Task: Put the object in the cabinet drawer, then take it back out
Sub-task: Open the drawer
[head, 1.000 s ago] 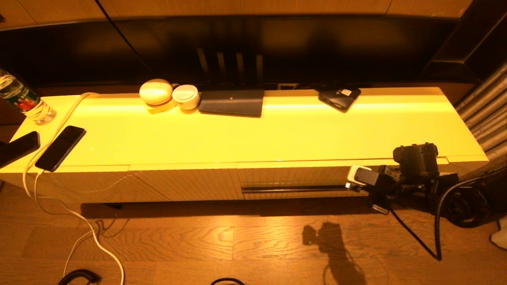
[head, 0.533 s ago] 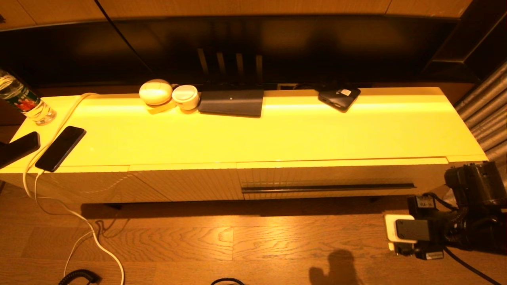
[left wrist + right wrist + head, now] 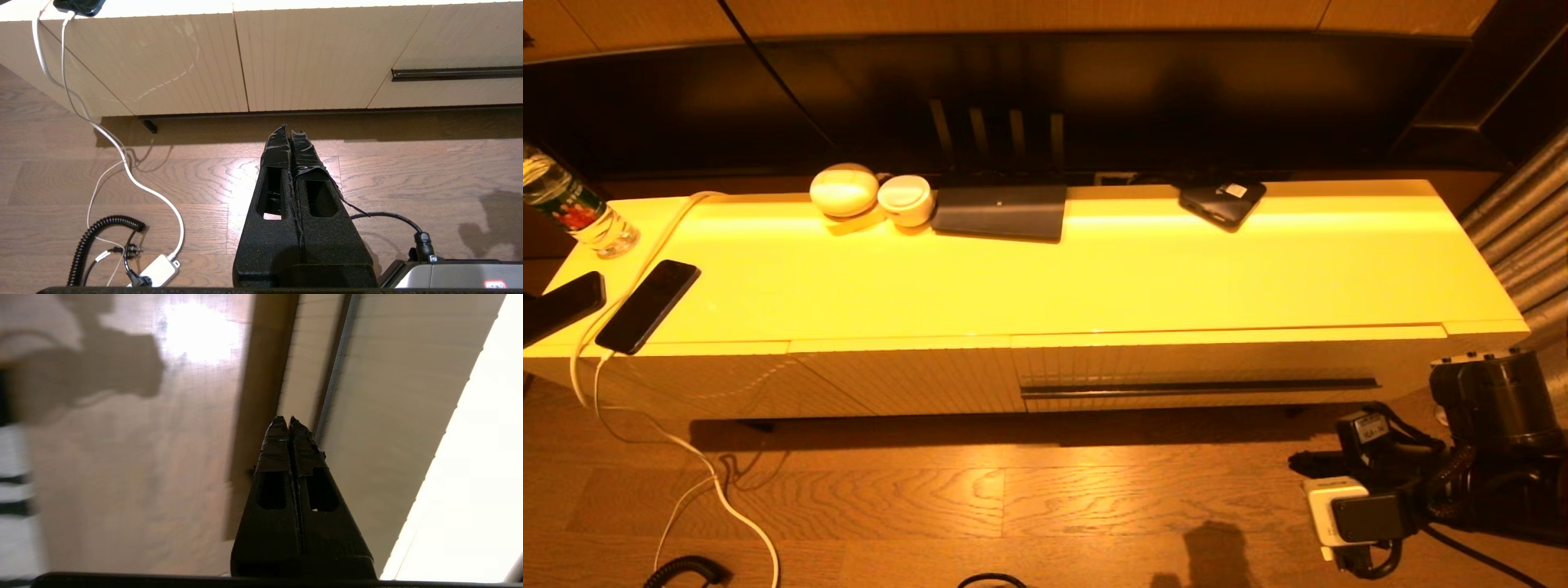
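step: reach drawer handle | right tool point(image 3: 289, 419) pressed together, empty, lower right of head view | left tool point(image 3: 290, 131) pressed together, parked above floor | cabinet drawer point(image 3: 1201, 365) closed, centre-right | clear bottle visible, far left on cabinet | advice: spread tips, hook dark slot point(image 3: 1199, 387) squarely, pull straight.

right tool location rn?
Head view: the right tool is low at the right, over the floor, in front of and below the closed drawer's right end, touching nothing.
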{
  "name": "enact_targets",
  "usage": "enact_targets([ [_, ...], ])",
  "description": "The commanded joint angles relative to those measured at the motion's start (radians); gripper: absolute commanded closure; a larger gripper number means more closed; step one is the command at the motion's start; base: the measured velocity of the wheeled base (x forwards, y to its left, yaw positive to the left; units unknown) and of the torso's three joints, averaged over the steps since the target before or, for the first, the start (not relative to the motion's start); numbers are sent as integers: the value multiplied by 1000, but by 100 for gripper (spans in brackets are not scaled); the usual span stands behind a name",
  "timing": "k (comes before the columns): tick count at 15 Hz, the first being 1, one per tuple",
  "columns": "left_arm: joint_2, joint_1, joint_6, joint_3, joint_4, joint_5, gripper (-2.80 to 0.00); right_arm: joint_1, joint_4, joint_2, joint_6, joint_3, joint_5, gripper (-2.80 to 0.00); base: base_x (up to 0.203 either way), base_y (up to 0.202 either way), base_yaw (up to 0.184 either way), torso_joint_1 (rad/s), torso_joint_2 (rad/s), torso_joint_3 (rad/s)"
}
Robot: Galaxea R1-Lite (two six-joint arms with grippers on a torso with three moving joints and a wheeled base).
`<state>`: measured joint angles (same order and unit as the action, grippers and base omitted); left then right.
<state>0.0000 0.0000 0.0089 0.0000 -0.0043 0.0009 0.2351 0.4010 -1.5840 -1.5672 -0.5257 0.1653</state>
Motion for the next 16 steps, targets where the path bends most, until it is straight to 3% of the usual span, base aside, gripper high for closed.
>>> enact_targets([
  [1, 0, 0, 0, 2, 0, 0, 0, 3, 69, -127, -21, -5, 2, 0, 0, 0, 0, 0, 0, 0],
  [3, 0, 0, 0, 2, 0, 1, 0, 1, 94, -188, -25, -16, 3, 0, 0, 0, 0, 0, 0, 0],
  [4, 0, 0, 0, 3, 0, -1, 0, 0, 97, -198, -27, -23, 7, -215, 0, 0, 0, 0, 0, 0],
  [5, 0, 0, 0, 3, 0, 0, 0, -4, 92, -218, -36, -35, 8, -280, 0, 0, 0, 0, 0, 0],
  [7, 0, 0, 0, 3, 0, 1, 0, -14, 74, -236, -46, -53, 9, -280, 0, 0, 0, 0, 0, 0],
  [14, 0, 0, 0, 2, 0, 1, 0, -54, -243, -286, -55, -216, 0, -280, 0, 0, 0, 0, 0, 0],
  [16, 0, 0, 0, 3, 0, 1, 0, -69, -261, -329, -49, -258, -3, -280, 0, 0, 0, 0, 0, 0],
])
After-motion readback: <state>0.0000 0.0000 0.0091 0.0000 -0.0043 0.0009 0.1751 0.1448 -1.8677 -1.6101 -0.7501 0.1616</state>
